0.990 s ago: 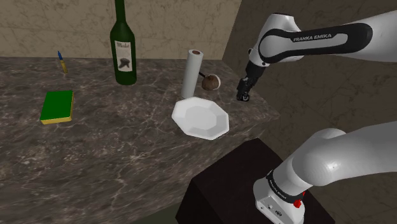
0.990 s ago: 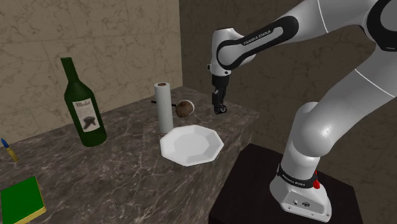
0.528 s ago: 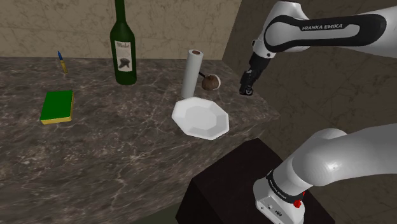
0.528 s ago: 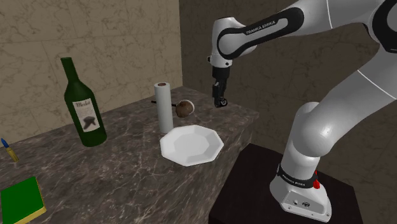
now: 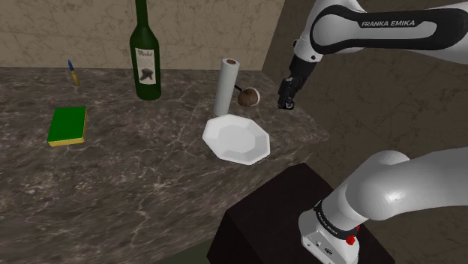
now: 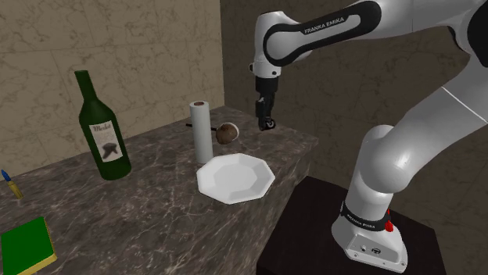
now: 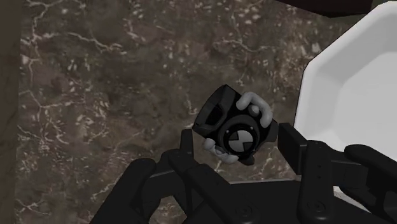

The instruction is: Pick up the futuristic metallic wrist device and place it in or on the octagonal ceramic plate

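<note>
I'm pinching the watch (image 7: 234, 130) in the gripper (image 5: 286, 103). The two fingers (image 7: 292, 145) are sitting on either side of its black body, neither spread wide nor pressed together, and I'm reading that as a hold because the watch is hanging clear of the counter (image 5: 150, 187) at the gripper's tip. I'm judging it to be small, stiff and fairly light, with a hard, smooth casing that is probably slick, so I'm expecting it to swivel or slide between the pads if I'm rough with it. The round dial and the grey knobs around it are looking like poor places to squeeze. The flatter black sides of the body, where the fingers are sitting now, are looking like the safest hold, and I'm avoiding the open loop of the band. It doesn't seem fragile, though I wouldn't be dropping it onto a hard dish. Relative to the white eight-sided plate (image 5: 236, 139), the watch is hanging above bare counter just outside the rim, off the corner nearest the arm and not yet over the plate. Through the wrist camera I'm seeing the plate's edge lying just beside one finger, below the watch and apart from it.
</note>
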